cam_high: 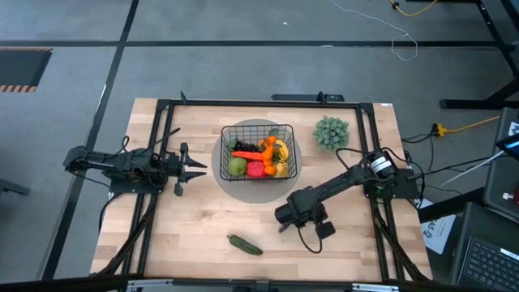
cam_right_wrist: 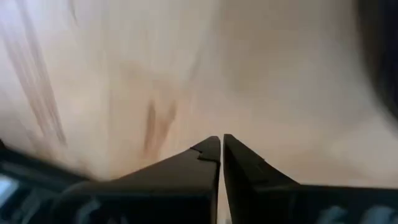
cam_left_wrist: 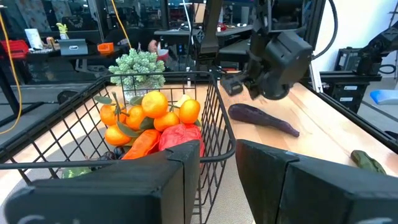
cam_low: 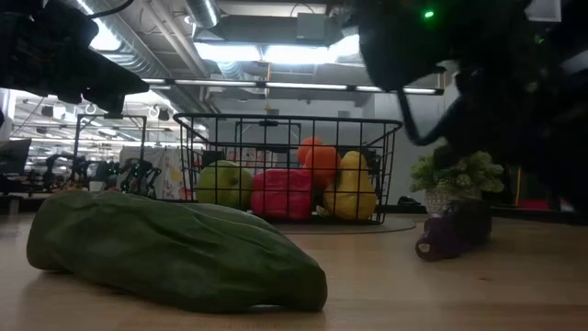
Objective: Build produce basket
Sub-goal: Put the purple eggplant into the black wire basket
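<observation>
The black wire basket stands on a grey disc at the table's middle. It holds a green apple, a red pepper, a carrot, a lemon and tangerines. A green cucumber lies on the table near the front edge. A purple eggplant lies on the table right of the basket, below my right arm. My right gripper is shut and empty, pointing down at bare table beside the eggplant. My left gripper is open and empty, left of the basket.
A pale-green bushy plant stands at the far right of the basket. A dark frame runs around the table. Bare wood lies between the basket and the cucumber.
</observation>
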`<state>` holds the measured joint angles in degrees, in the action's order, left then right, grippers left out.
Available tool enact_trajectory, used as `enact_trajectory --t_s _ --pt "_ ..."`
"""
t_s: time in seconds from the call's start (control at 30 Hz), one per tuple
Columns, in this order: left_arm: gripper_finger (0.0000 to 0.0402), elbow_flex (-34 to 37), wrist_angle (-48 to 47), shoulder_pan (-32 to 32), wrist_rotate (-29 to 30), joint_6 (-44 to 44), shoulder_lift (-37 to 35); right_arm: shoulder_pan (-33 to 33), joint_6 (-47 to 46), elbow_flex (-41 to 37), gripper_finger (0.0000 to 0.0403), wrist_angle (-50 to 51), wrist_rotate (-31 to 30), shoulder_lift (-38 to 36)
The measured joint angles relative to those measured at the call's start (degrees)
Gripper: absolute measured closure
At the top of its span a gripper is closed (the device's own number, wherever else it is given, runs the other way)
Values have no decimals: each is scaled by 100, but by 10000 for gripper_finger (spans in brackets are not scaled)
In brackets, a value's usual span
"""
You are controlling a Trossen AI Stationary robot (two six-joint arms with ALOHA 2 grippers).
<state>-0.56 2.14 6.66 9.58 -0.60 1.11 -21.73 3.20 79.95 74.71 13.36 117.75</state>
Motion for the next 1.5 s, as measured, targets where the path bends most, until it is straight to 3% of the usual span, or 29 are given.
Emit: enact_trajectory --t_s 0.27,0.83,1.03,1.17,1.33,1.5 --pt "308 0 0 0 -1 1 -1 -217 -432 736 391 1567 -722 -21" --pt "308 0 0 0 -1 2 0 -287 -1657 891 391 1466 -942 -1637" --pt "308 0 1 1 -1 2 1 -287 -1629 874 391 1407 -943 -2080" --pt "308 0 2 1 -1 2 0 -292 -1648 854 389 1271 -1553 -2136" --pt "308 0 2 2 -1 2 -1 -287 -1629 851 360 962 -2170 -2102" --pt "308 0 2 1 -1 1 1 -287 -1423 850 302 405 -2238 -2100"
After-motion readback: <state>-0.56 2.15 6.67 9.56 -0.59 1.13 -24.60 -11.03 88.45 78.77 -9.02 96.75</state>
